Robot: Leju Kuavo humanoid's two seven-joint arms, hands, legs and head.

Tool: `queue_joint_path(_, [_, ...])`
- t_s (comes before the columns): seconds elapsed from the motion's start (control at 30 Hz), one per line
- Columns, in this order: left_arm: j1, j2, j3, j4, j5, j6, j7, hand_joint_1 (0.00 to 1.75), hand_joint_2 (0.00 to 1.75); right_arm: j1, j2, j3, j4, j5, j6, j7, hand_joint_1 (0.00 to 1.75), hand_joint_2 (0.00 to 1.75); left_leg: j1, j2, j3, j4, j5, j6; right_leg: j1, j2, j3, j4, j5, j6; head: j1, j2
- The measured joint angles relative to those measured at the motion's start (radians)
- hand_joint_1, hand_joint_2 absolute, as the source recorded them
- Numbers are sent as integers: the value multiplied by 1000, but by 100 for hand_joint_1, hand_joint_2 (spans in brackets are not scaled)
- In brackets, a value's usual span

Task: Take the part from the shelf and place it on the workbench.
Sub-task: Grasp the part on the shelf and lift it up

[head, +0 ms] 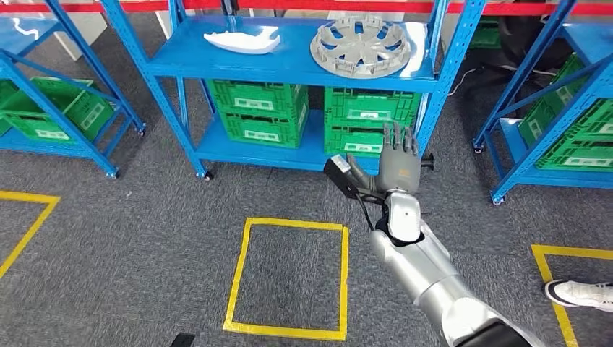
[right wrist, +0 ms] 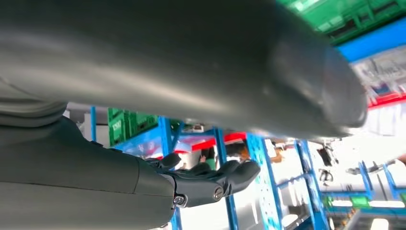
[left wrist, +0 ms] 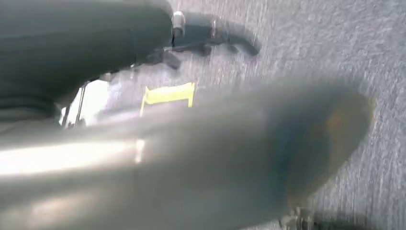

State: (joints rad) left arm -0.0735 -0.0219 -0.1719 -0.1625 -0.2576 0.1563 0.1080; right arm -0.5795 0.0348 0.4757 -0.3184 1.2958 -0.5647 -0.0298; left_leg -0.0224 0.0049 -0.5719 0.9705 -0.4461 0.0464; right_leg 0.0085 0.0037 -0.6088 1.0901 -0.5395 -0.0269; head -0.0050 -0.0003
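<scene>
- Raised nearest the camera at 3 o'clock, the right hand (head: 400, 160) is seen with fingers apart and nothing held; whether the left hand (left wrist: 143, 158) is apart or together cannot be told from the blur.
- One blue shelf (head: 238, 66) is faced; below it, four green crates (head: 264, 110) are counted.
- One grey wheel cover (head: 361, 46) lies at 1 o'clock: judged light, stiff, best gripped by the rim.
- One white part (head: 243, 40) lies at 11 o'clock, judged light and brittle.

Head view bright, evenly lit, sharp; both wrist views blurred, right one glaring with backlight
</scene>
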Motion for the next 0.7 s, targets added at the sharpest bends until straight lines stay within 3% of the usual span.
queue_joint_path(0.1, [-1, -6, 0, 0, -2, -1, 0, 0, 0, 2, -3, 0, 0, -1, 2, 2, 0, 0, 16, -2, 9, -7, -3, -16, -14, 1, -90, 164, -63, 24, 2, 0])
queue_joint_path(0.13, [0, -7, 0, 0, -2, -1, 0, 0, 0, 4, -4, 0, 0, -1, 2, 2, 0, 0, 22, -3, 9, -2, -8, -23, -20, 0, -111, 191, -62, 34, 3, 0])
queue_joint_path(0.17, [1, -8, 0, 0, -3, -1, 0, 0, 0, 5, -5, 0, 0, -1, 3, 2, 0, 0, 30, -5, 9, 6, -15, -32, -28, 0, -114, 184, -40, 44, 3, 0])
queue_joint_path(0.23, [1, -9, 0, 0, -4, -1, 0, 0, 0, 4, -8, 0, 0, -1, 3, 2, 0, 0, 47, -7, 8, 31, -35, -54, -42, -1, -74, 83, 27, 66, 4, 0])
queue_joint_path(0.27, [0, -8, 0, 0, -5, -1, 0, 0, 0, 3, -8, 0, 0, -1, 3, 1, 0, 0, 51, -9, 5, 47, -47, -66, -45, 1, -51, 33, 46, 73, 8, 0])
queue_joint_path(0.33, [-1, -6, 0, 0, -7, -1, 1, 0, 0, 5, -9, 0, 0, -2, 3, -2, 0, 0, 53, -11, -3, 69, -62, -84, -44, 7, -30, -7, 46, 61, 11, 0])
queue_joint_path(0.37, [-1, -6, 0, 0, -7, -1, 1, 0, 0, 6, -10, 0, 0, -2, 3, -3, 0, 0, 51, -12, -5, 71, -63, -90, -41, 9, -31, -5, 41, 47, 11, 0])
queue_joint_path(0.4, [0, -7, 0, 0, -8, -1, 2, 0, 0, 6, -10, 0, 0, -3, 3, -4, 0, 0, 52, -13, -4, 69, -63, -93, -40, 10, -32, -2, 40, 33, 8, 0])
queue_joint_path(0.47, [-1, -9, 0, 0, -8, -1, 3, 0, 0, 6, -11, 0, 0, -4, 2, -5, 0, 0, 54, -11, -8, 81, -72, -99, -41, 10, -28, -5, 39, 19, 3, 0])
queue_joint_path(0.5, [-2, -9, 0, 0, -9, -1, 3, 0, 0, 5, -11, 0, -1, -4, 2, -6, 0, 0, 54, -10, -24, 116, -88, -102, -42, 10, -23, -8, 38, 13, 1, 0])
queue_joint_path(0.6, [-3, -9, 0, 0, -9, -1, 4, 0, 0, 6, -11, 0, -1, -4, 1, -8, 0, 0, 52, -8, -125, 304, -155, -103, -37, 9, -12, -10, 30, -1, -6, 0])
queue_joint_path(0.63, [-2, -9, 0, 0, -9, -2, 4, 0, 0, 6, -11, 0, -1, -4, 1, -9, 0, 0, 50, -8, -153, 346, -159, -100, -34, 9, -8, -10, 27, -4, -6, 0])
queue_joint_path(0.67, [-1, -9, 0, 0, -9, -2, 4, 0, 0, 7, -11, 0, -1, -4, 2, -9, 0, 0, 48, -8, -166, 353, -144, -94, -30, 9, -4, -11, 24, -7, -7, 0])
queue_joint_path(0.7, [-1, -10, 0, 0, -9, -2, 4, 0, 0, 7, -11, 0, -1, -4, 2, -9, 0, 0, 43, -8, -158, 320, -111, -85, -26, 10, 2, -11, 21, -9, -7, 0])
